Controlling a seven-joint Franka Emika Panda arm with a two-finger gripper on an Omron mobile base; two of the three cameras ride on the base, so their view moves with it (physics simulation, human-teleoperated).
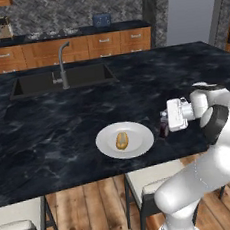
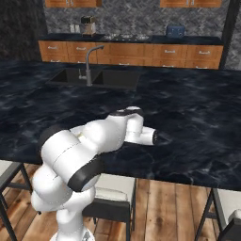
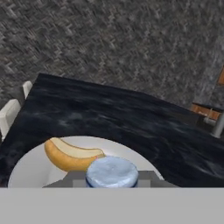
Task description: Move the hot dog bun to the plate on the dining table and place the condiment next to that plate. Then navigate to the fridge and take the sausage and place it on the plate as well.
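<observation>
- Black marble bench (image 1: 47, 119) with a sink (image 1: 58, 80) and tap (image 1: 62, 62) is seen, with wooden cabinets (image 1: 104, 43) behind.
- Bun (image 1: 121, 140) is already laid on the white plate (image 1: 140, 145), near the front edge of the bench; that step is judged done.
- Gripper (image 1: 164, 124) is held level just right of the plate, fingers pinched on a small dark bottle (image 1: 163, 130) with a pale cap (image 3: 112, 171), taken as the condiment.
- Whether the bottle touches the bench cannot be told.
- Left to do: bottle released, fridge trip, sausage put on the plate.
</observation>
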